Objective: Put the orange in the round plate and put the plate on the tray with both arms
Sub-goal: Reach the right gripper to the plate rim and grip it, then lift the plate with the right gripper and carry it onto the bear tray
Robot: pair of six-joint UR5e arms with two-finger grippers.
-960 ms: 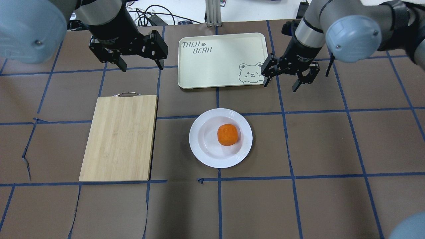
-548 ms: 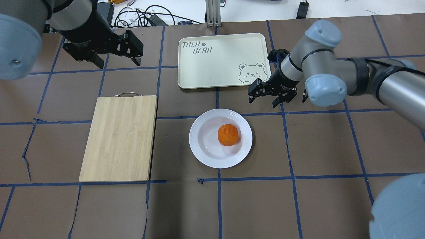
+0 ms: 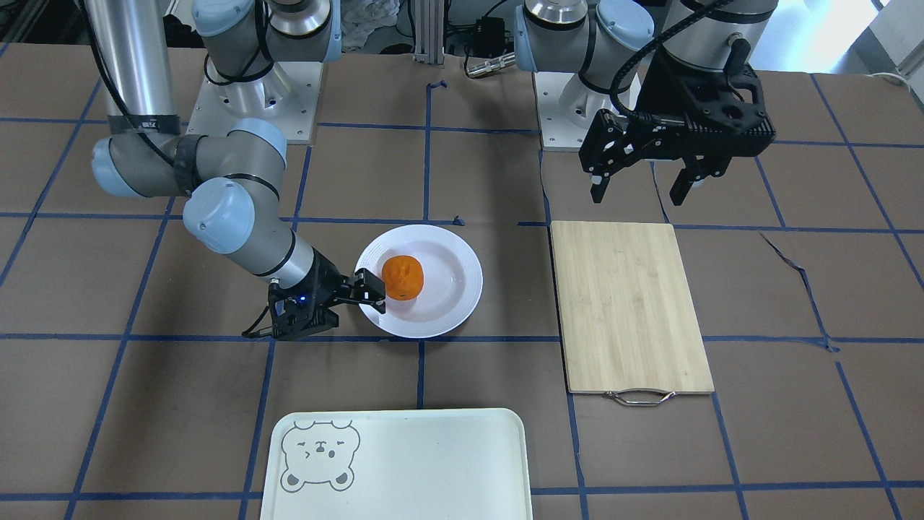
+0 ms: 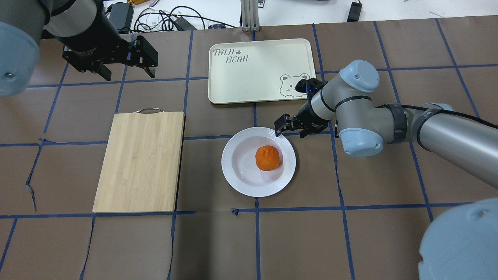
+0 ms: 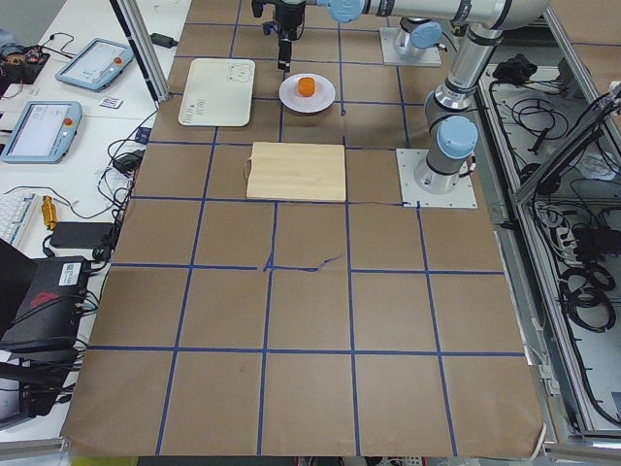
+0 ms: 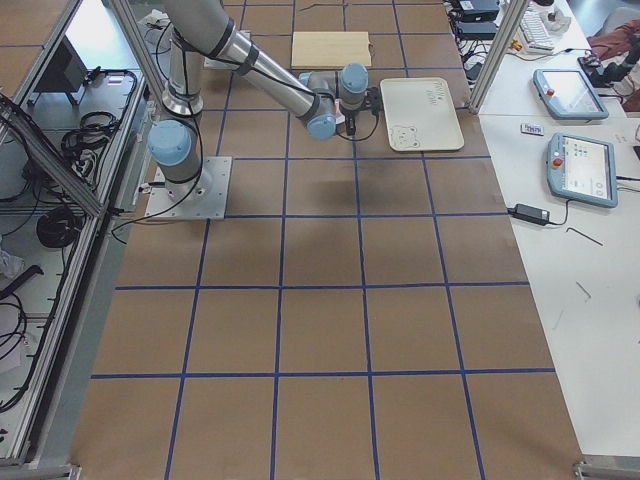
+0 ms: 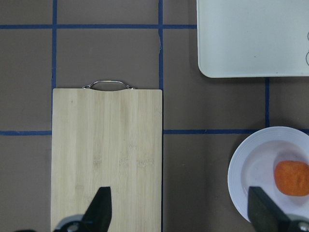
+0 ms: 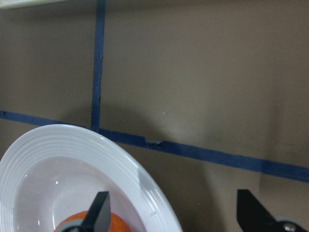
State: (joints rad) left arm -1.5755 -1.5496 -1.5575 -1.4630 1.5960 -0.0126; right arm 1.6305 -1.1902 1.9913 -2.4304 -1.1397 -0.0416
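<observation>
Low, the spread right tool (image 4: 290, 131) straddles the round plate (image 4: 234, 177) rim.

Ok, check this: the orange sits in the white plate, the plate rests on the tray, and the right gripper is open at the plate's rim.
One thing is wrong: the plate rests on the brown table, apart from the tray, as the overhead view shows. The orange does sit in it, and the right gripper is open at its rim.

The orange (image 4: 267, 158) sits in the round plate (image 4: 239, 175) — the bamboo cutting board (image 4: 140, 161) lies to its left, the tray (image 4: 256, 74) beyond it.
</observation>
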